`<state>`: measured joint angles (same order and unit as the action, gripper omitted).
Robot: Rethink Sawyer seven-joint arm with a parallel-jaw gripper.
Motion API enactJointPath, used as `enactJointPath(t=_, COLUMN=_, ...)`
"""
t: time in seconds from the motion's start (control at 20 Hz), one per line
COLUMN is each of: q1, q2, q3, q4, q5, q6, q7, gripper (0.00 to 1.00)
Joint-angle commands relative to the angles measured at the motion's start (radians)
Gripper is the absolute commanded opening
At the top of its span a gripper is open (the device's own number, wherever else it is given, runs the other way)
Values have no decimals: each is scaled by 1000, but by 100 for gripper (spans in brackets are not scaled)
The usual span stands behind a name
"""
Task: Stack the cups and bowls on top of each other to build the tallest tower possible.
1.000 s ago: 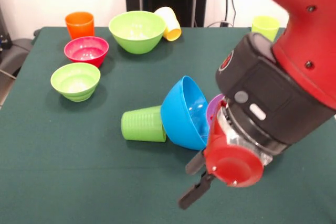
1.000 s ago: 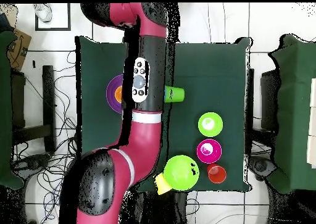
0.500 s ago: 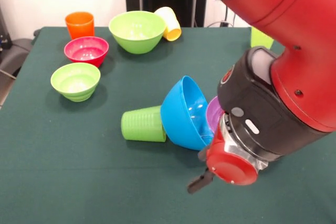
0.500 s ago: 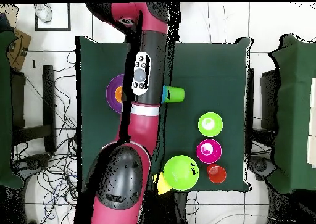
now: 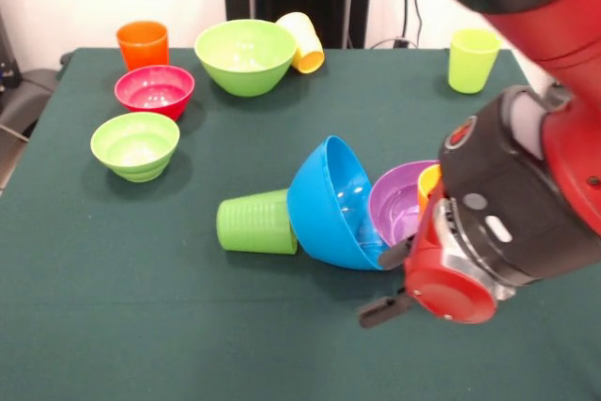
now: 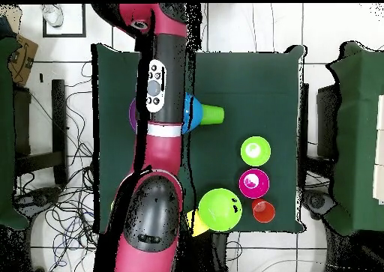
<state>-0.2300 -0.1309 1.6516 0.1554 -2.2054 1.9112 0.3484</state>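
A large blue bowl (image 5: 331, 202) stands tipped on its side, leaning on a green ribbed cup (image 5: 254, 223) that lies on its side. Right of it a purple bowl (image 5: 398, 204) holds an orange-yellow cup (image 5: 427, 181). My gripper (image 5: 387, 281) is open and empty, well above the cloth just in front of the blue and purple bowls. In the overhead view my arm covers the gripper; the blue bowl (image 6: 193, 112), the green cup (image 6: 214, 114) and an edge of the purple bowl (image 6: 132, 116) show beside it.
At the back left stand an orange cup (image 5: 142, 43), a small red bowl (image 5: 154, 89), a small lime bowl (image 5: 135, 143) and a large lime bowl (image 5: 245, 53). A pale yellow cup (image 5: 302, 41) lies tipped beside the large bowl. A yellow-green cup (image 5: 472, 58) stands back right.
My arm has swung to the right in the front view, uncovering the purple bowl, its cup and the yellow-green cup. The bowls and cups have not moved.
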Motion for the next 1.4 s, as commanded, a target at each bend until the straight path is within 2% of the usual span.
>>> enactJointPath(t=0.05, q1=-22, q2=36, q3=105, q4=79, q5=-196, q6=71, q7=-248, gripper=100)
enactJointPath(t=0.3, q1=-18, q2=50, q3=122, q4=90, q5=-261, q6=80, q7=-266, gripper=100)
enactJointPath(t=0.7, q1=-8, q2=60, q3=170, q4=113, q5=-428, q6=81, q7=-334, gripper=100)
enactJointPath(t=1.4, q1=-21, q2=108, q3=280, q4=121, q5=-563, q6=54, q7=-368, gripper=100)
